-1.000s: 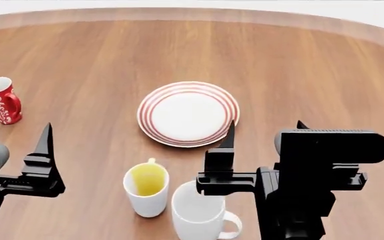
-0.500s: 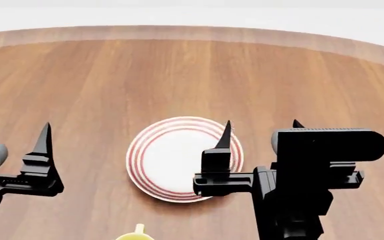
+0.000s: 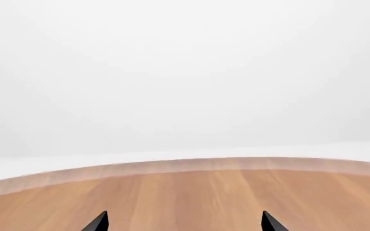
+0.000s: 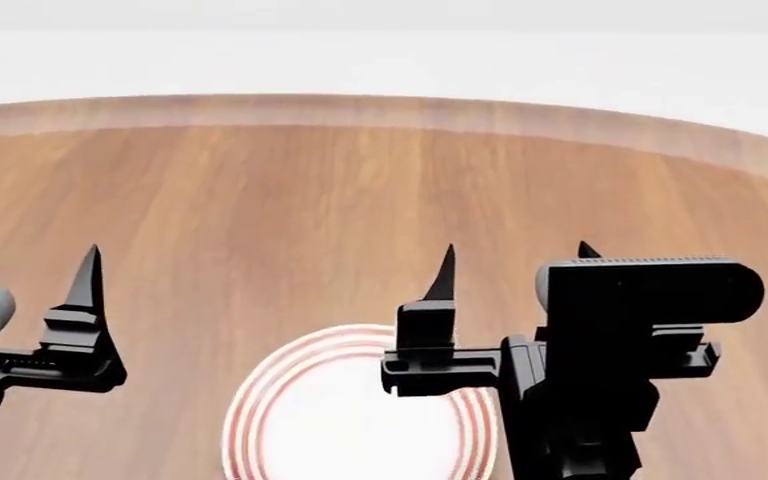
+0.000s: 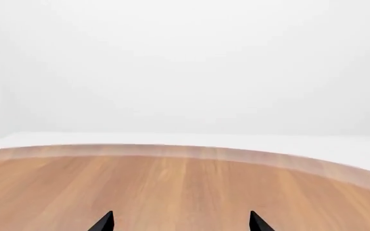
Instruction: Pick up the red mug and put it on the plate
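Plate (image 4: 357, 420) lies on the table (image 4: 357, 190) below and between the two tools, partly behind the right tool (image 4: 511, 262) and cut by the head view's lower edge; the mug is out of view. Left tool (image 3: 183, 222) is spread, both tips apart over bare wood. Right tool is likewise spread, its tips apart in the right wrist view, holding nothing.

Two black fingertips (image 3: 98, 222), spread well apart, are seen over the wooden table (image 3: 191, 197), whose curved edge lies beyond them.
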Tool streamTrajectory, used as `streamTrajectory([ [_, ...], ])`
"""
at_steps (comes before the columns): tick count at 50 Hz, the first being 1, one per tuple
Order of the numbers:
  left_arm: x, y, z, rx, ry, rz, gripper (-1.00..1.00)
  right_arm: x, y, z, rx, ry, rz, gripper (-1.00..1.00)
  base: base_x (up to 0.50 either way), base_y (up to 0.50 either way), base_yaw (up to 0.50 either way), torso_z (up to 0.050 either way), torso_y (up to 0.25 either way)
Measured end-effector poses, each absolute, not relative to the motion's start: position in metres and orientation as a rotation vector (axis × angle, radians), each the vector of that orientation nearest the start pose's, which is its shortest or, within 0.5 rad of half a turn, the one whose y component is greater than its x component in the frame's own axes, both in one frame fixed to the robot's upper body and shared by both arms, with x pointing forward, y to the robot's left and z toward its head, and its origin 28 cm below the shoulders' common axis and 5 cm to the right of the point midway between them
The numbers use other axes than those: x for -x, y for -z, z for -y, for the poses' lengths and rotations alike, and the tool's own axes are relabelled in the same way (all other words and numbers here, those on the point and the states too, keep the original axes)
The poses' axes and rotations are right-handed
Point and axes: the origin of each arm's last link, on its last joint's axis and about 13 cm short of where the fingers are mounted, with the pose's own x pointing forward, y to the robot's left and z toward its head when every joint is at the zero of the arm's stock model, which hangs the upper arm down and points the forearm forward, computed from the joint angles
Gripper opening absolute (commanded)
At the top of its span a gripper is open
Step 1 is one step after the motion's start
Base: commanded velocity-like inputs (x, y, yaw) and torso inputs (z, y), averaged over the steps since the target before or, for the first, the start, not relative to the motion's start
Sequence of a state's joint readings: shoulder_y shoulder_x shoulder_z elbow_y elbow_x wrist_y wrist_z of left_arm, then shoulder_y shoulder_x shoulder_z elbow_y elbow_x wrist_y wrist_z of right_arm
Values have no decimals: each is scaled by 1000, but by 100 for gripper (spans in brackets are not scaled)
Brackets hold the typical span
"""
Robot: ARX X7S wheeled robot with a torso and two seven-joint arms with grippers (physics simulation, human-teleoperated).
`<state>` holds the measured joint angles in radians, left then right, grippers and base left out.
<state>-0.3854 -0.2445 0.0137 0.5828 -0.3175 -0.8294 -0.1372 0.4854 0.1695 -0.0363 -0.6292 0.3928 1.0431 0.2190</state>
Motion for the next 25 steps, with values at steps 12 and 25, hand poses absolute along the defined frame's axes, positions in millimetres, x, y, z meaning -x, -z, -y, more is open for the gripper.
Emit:
streamTrajectory([
  [12, -247, -167, -231, -30, 48, 115, 100, -248, -181, 99, -25, -85, 38, 100, 375, 0, 0, 0, 1],
  [25, -249, -160, -234, -20, -8, 92, 100, -248, -179, 99, -24, -82, 36, 100, 0, 0, 0, 0, 0],
])
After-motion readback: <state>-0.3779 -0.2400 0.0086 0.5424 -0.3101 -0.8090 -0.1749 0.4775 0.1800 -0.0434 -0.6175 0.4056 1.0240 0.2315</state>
